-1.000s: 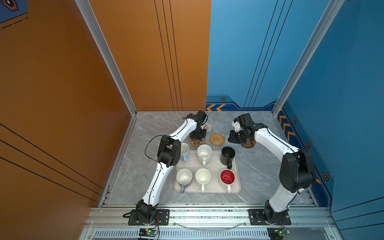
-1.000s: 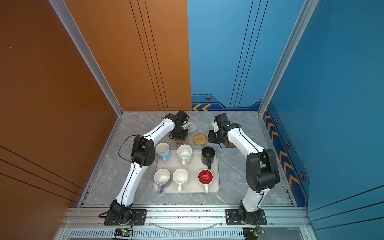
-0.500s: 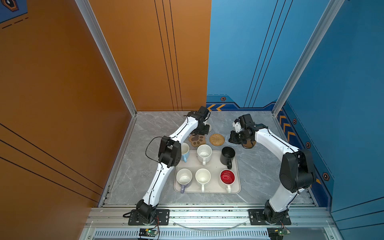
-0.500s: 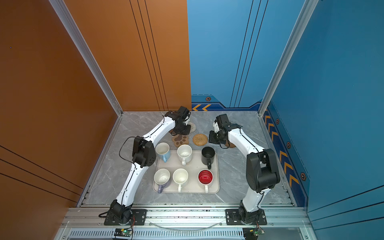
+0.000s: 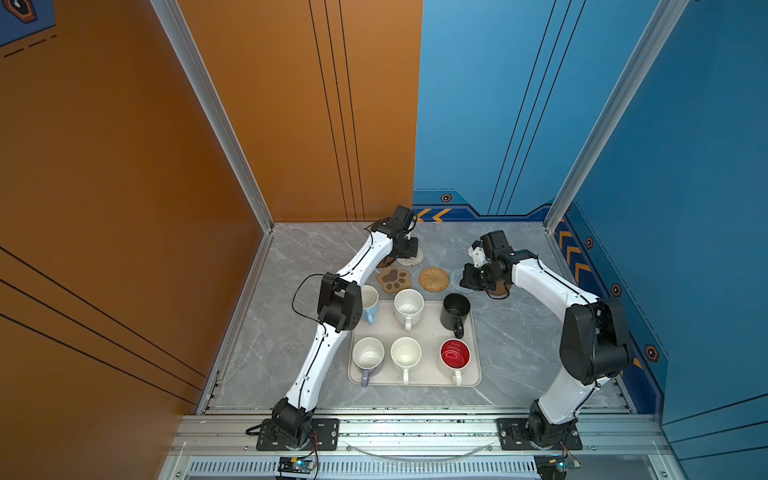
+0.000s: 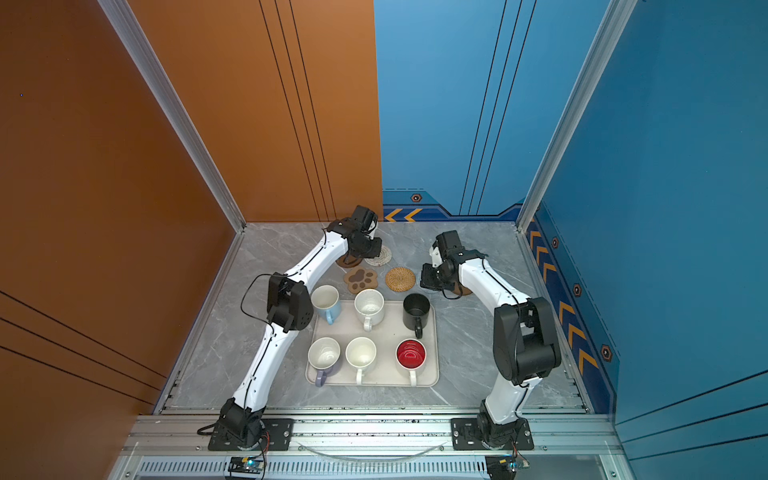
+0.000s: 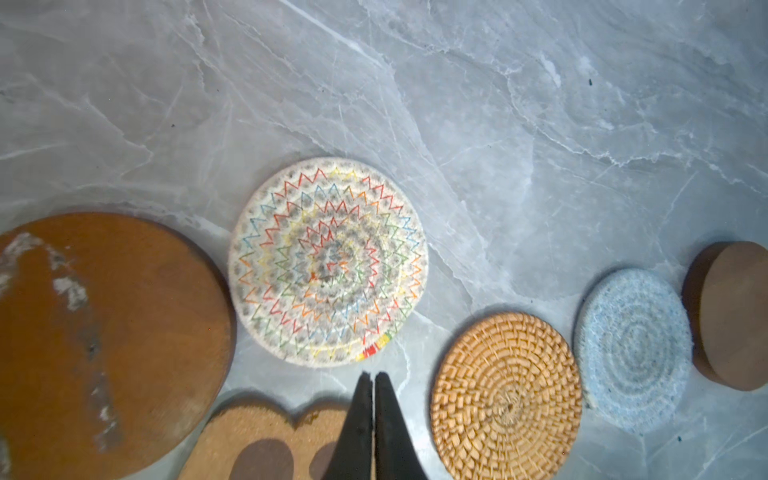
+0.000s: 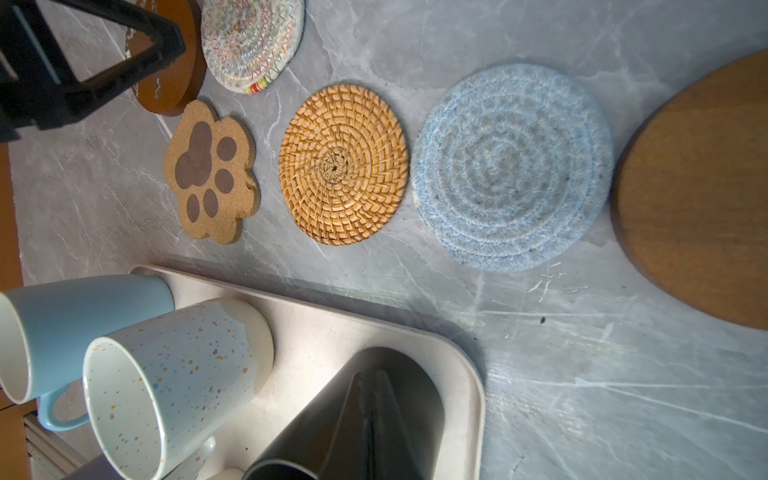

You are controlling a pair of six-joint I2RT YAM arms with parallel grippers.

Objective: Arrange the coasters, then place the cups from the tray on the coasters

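We've 4 coasters [image 5: 434, 279] rowed just beyond the cream rectangular tray [image 5: 430, 334]; white woven mat [image 7: 328, 262] & brown wooden disc [image 7: 104, 332] lie farther, left. All 6 handled mugs [image 5: 406, 353] on tray. Left gripper [image 7: 371, 376] & right gripper [image 8: 370, 376] pressed together, empty.

Both arms share one build: the left arm [image 5: 368, 257] and right arm [image 5: 544, 286] have smooth white shells on their links, dotted with small dark fasteners and joined by bulky matte-black joint housings [image 5: 340, 301]. A thin black cable [image 5: 294, 300] loops out beside the left arm's elbow housing. Each arm stands on a black base bolted to a black plate [image 5: 328, 432] with pale screws at its corners. A small white bracket [image 5: 477, 255] sits by the right arm's black wrist. Close up, the left gripper [image 7: 371, 376] and right gripper [image 8: 370, 374] are pairs of plain black fingers — broad at the root, tapering to thin tips.
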